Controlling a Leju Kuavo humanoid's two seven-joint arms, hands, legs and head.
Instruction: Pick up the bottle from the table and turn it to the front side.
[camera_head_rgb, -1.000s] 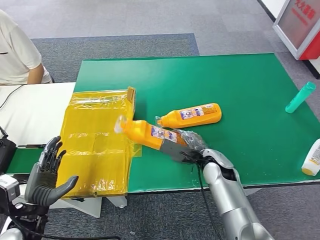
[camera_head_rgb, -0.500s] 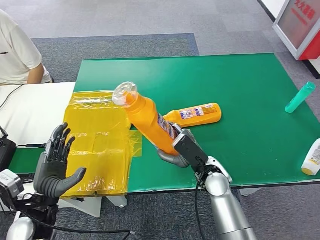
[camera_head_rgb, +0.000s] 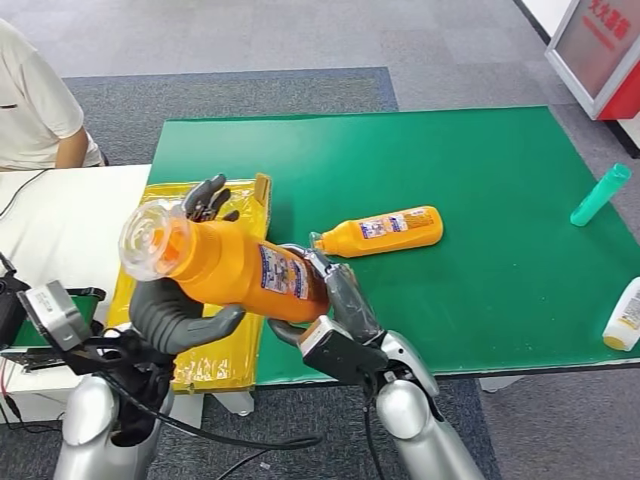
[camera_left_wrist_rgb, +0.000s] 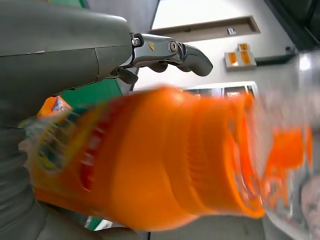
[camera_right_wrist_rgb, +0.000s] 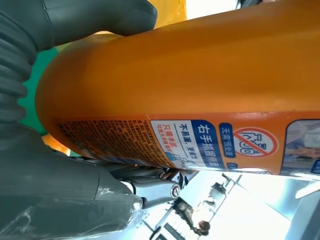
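Observation:
An orange bottle (camera_head_rgb: 234, 265) with a clear cap is lifted off the table and lies almost level in the air, cap toward my left. My right hand (camera_head_rgb: 332, 320) grips its base end. The printed label faces up toward the head view, and it shows in the right wrist view on the bottle (camera_right_wrist_rgb: 188, 85). My left hand (camera_head_rgb: 177, 305) is cupped around the neck end, thumb beneath and fingers spread behind. In the left wrist view a gap separates its fingers (camera_left_wrist_rgb: 166, 50) from the blurred bottle (camera_left_wrist_rgb: 158, 160).
A second orange bottle (camera_head_rgb: 381, 231) lies on the green table mat (camera_head_rgb: 490, 200). A cardboard box wrapped in yellow tape covers the mat's left end. A teal bottle (camera_head_rgb: 601, 194) and a white bottle (camera_head_rgb: 625, 316) lie at the right edge. A person (camera_head_rgb: 34, 100) sits beyond the white table (camera_head_rgb: 60, 220).
My right hand has raised the bottle and swung it leftward and toward the camera. My left hand has risen from the table's front edge to cup the bottle's neck end.

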